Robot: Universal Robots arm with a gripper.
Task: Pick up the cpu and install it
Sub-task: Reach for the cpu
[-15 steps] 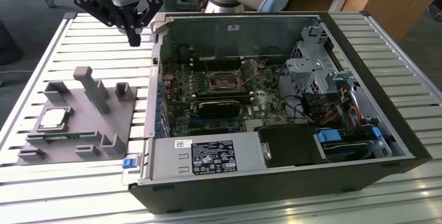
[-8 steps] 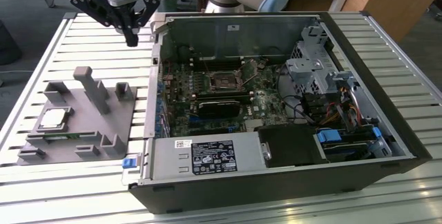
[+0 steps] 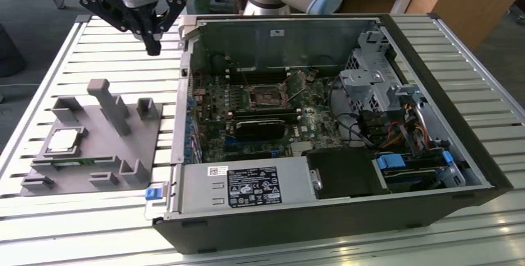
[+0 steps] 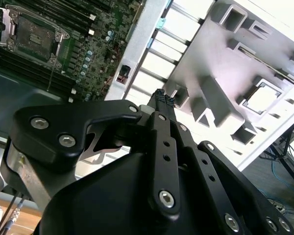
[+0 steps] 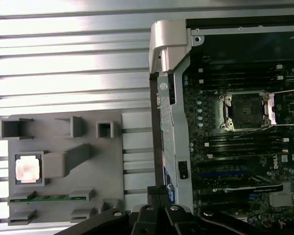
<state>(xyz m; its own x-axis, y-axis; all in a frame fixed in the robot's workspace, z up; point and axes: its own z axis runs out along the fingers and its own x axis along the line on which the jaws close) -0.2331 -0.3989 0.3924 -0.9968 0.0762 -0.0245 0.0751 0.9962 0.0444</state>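
The cpu point(image 3: 66, 140) is a small silvery square with a pale rim, lying in a recess of the grey fixture point(image 3: 123, 149) at the exterior view's left. It also shows in both wrist views point(image 5: 28, 169) point(image 4: 264, 98). My gripper point(image 3: 152, 48) hangs above the slatted table, between the fixture and the far left corner of the open computer case point(image 3: 328, 229). Its fingers meet at the tips with nothing between them point(image 4: 161, 95) point(image 5: 159, 191). The open socket point(image 3: 267, 96) on the motherboard is bare inside, with its frame lifted point(image 5: 246, 111) point(image 4: 34, 36).
A green memory stick point(image 5: 49, 198) lies in the fixture beside the cpu. Grey posts point(image 3: 110, 106) rise from the fixture. The case's metal wall point(image 5: 169, 83) stands between fixture and motherboard. A power supply point(image 3: 246, 186) and cables point(image 3: 394, 137) fill the case's near and right parts.
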